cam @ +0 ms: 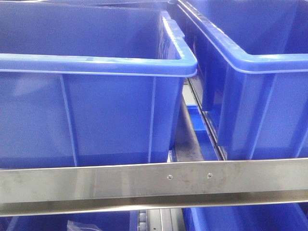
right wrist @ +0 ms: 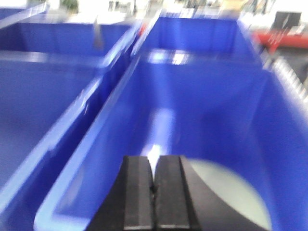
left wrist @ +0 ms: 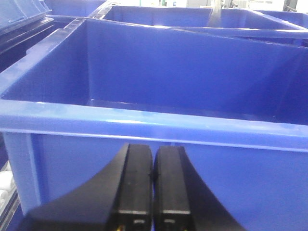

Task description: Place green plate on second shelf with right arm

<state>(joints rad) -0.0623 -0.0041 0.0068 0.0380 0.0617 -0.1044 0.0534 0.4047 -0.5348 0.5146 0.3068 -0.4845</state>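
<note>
Deep blue plastic bins (cam: 96, 110) side by side on a steel-railed shelf (cam: 144, 185), green plate (right wrist: 231, 190) apparently flat on the right bin's (right wrist: 202, 110) floor, blurred, at four o'clock of the right gripper (right wrist: 154, 185), jaws pressed together empty, left gripper (left wrist: 153, 185) likewise closed before a bin wall (left wrist: 144, 130)

Right wrist view blurred throughout: green plate (right wrist: 226, 192) in the blue bin (right wrist: 202, 110) is partly hidden behind the right gripper (right wrist: 154, 185) and cut off by the bottom edge, its rim indistinct; front view's two bins cropped at top and sides, floors unseen.
</note>
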